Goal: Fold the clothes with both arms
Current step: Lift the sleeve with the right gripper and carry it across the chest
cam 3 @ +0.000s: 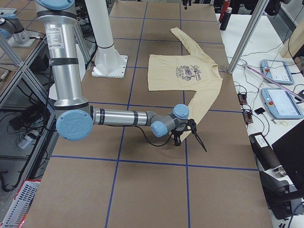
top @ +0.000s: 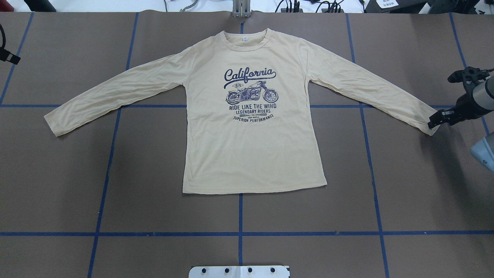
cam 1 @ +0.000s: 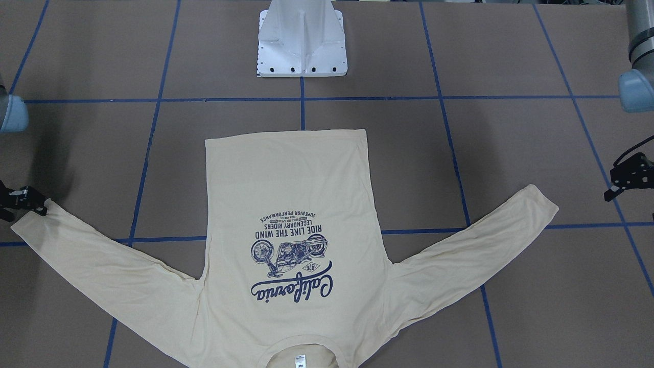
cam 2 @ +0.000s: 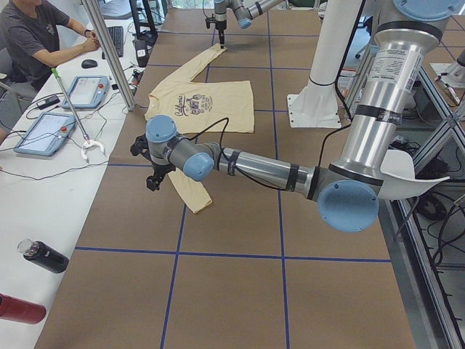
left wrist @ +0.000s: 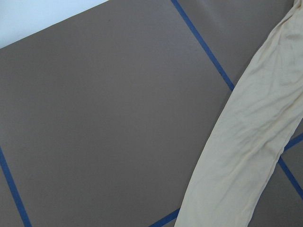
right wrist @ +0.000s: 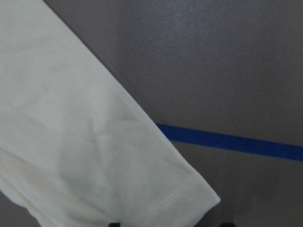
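On the brown table, both arms reach out low, forearms near level. Right arm: gripper at the right sleeve cuff, fingertips spread apart, nothing clamped. Left arm: gripper beside the left sleeve, not touching; its jaws are open. Shirt lies flat mid-table, print up, collar away from the base, sleeves splayed. Thin cream fabric, lightly creased.

Robotics lab: blue-tape grid table, teach pendants, alu frame post, operator at bench.
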Robot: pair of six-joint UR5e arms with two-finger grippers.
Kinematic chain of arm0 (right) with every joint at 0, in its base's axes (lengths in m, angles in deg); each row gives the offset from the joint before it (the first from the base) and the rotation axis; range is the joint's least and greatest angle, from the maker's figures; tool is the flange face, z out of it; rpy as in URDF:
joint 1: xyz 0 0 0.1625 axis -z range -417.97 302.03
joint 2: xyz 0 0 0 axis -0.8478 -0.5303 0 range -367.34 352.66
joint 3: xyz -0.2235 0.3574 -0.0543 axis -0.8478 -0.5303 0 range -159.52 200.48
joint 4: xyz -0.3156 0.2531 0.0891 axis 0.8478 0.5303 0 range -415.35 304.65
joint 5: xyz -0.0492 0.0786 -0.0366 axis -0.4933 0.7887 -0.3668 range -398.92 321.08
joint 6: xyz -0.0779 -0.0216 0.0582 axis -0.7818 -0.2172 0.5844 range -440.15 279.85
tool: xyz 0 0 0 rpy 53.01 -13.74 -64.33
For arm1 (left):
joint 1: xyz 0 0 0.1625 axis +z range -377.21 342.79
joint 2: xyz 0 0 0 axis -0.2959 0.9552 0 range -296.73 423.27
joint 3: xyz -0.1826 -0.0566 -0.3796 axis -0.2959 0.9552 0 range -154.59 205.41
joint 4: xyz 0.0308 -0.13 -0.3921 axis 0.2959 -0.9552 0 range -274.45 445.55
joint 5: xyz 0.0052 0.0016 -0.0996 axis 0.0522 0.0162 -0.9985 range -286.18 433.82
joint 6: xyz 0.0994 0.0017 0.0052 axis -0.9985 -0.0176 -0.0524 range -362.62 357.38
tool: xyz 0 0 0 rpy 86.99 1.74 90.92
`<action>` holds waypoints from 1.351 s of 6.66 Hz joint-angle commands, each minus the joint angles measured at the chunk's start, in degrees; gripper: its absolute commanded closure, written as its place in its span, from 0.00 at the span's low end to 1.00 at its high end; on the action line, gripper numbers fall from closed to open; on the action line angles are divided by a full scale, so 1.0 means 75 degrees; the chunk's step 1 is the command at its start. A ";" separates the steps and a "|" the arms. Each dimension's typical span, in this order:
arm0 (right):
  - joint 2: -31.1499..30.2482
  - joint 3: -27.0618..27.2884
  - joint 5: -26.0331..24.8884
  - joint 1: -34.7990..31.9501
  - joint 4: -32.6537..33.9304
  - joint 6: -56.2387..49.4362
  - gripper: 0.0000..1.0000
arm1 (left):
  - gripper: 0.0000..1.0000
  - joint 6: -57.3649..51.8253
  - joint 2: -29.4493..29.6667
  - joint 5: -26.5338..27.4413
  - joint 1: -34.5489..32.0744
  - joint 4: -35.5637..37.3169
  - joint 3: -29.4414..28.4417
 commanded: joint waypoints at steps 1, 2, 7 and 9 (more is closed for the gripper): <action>0.0018 -0.0020 0.0013 0.0017 0.0000 0.0000 0.31 | 0.01 0.0001 0.0000 -0.0008 -0.0009 0.0000 0.0001; 0.0018 -0.0020 0.0013 0.0017 0.0000 0.0000 0.57 | 0.01 0.0001 0.0000 -0.0008 -0.0009 0.0000 0.0001; 0.0147 0.0191 0.0083 -0.0030 -0.0081 0.0011 1.00 | 0.01 0.0001 0.0000 -0.0008 -0.0009 0.0011 -0.0023; 0.0484 0.0540 0.0945 -0.0356 -0.0070 0.0523 1.00 | 0.01 0.0012 0.0000 -0.0008 -0.0009 0.0011 -0.0011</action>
